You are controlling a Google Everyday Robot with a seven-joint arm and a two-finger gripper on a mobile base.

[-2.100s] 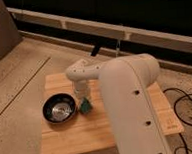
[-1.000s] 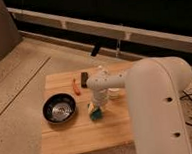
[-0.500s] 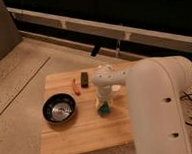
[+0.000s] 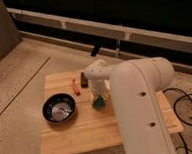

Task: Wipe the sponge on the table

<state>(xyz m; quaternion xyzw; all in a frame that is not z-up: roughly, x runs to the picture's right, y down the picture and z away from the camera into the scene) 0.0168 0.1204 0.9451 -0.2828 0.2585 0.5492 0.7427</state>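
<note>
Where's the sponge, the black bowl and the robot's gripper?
sponge (image 4: pixel 97 104): camera view, its teal front face.
black bowl (image 4: pixel 45 110): camera view, its left rim.
gripper (image 4: pixel 98 97): camera view, right on top of the sponge, at its lower end.

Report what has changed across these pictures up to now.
The gripper, shut on the sponge, dragged it rightward across the table, away from the bowl, then slightly back left. Nothing was let go. The bowl, the red item and the dark block stayed put.
</note>
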